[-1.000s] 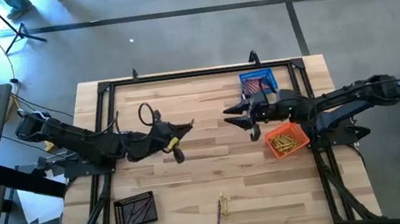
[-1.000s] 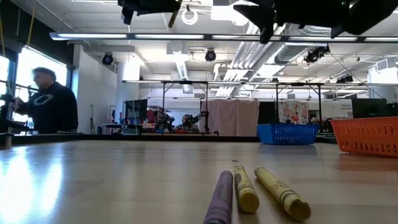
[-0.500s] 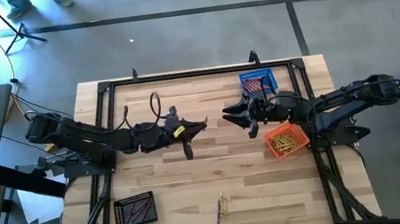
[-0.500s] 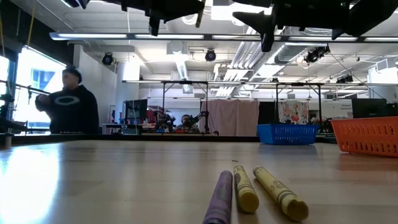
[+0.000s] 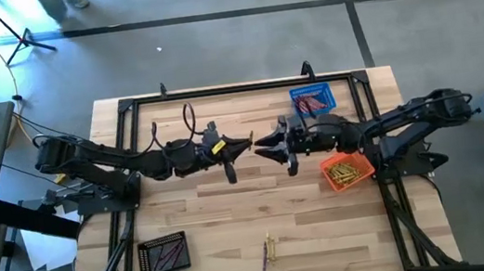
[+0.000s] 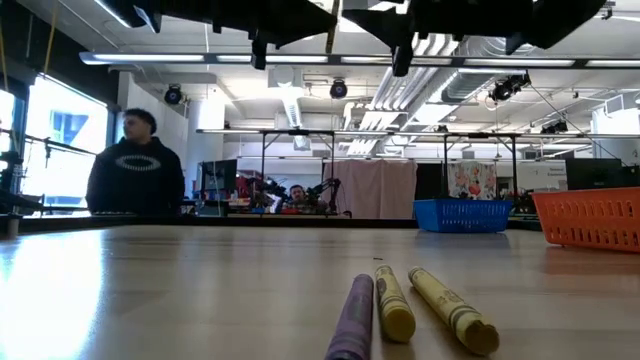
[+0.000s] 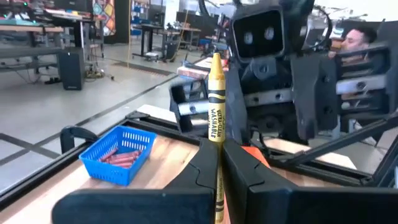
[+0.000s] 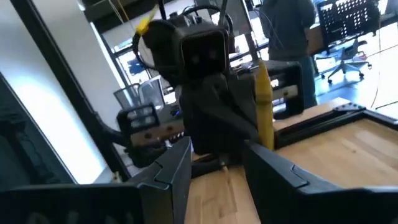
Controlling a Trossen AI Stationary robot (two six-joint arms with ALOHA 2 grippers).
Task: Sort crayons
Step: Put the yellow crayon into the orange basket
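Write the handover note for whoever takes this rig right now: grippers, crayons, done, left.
Left gripper: shut on an upright yellow wax crayon, mid-table, facing the right gripper.
Right gripper: open, empty, close in front of that crayon, apparently set for a handover.
Done: red crayons in the blue mesh basket, yellow ones in the orange mesh basket, dark ones in the black mesh basket.
Left: pass over and bin the held crayon; then the loose purple crayon and two loose yellow crayons at the table's near edge.
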